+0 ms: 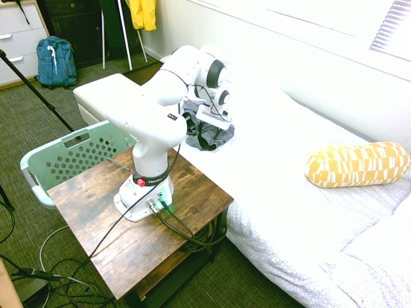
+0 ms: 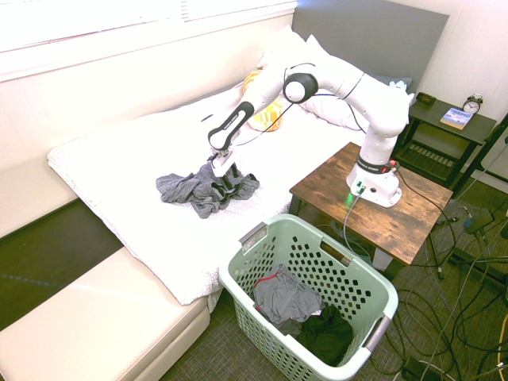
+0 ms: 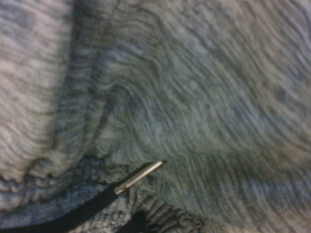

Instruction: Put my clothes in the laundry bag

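Gripper (image 2: pixel 228 176) jaws wide, right over the grey clothes (image 2: pixel 190 190) heaped on the bed (image 2: pixel 143 151) near its edge. Best to press into the thick middle fold before closing, then carry to basket (image 2: pixel 373 290) on the floor.

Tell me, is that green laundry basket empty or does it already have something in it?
Partly filled. The laundry basket already holds a grey garment with red trim and a dark one at its bottom.

White rounded arm (image 1: pixel 154 122), black joint rings, red base button (image 1: pixel 140 182)
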Available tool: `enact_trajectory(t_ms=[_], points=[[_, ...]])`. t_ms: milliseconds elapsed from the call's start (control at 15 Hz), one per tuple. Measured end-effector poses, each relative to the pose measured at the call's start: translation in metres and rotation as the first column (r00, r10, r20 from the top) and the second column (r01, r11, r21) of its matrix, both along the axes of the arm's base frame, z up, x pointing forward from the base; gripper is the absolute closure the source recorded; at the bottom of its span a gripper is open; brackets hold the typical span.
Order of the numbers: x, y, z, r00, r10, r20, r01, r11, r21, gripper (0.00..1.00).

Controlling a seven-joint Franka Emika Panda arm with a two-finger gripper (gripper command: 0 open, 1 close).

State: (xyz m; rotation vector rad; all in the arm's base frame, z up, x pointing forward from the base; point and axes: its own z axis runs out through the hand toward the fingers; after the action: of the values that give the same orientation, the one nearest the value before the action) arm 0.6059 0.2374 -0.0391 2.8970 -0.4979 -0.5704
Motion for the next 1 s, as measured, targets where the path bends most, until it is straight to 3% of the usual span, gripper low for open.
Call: enact_trajectory(t_ms=[67,133,467,1000], points=[[0.000,0.003,-0.002,0.999,0.047,0.025,-0.047,0.999,0.008,0.00],[-0.004,0.006,-0.005,0.995,0.090,0.051,-0.091,0.996,0.013,1.00],[-0.015,0.004,-0.002,0.978,0.166,0.129,-0.173,0.984,0.042,1.00],[-0.014,-0.005,-0.003,0.979,0.159,0.130,-0.169,0.983,0.073,1.00]])
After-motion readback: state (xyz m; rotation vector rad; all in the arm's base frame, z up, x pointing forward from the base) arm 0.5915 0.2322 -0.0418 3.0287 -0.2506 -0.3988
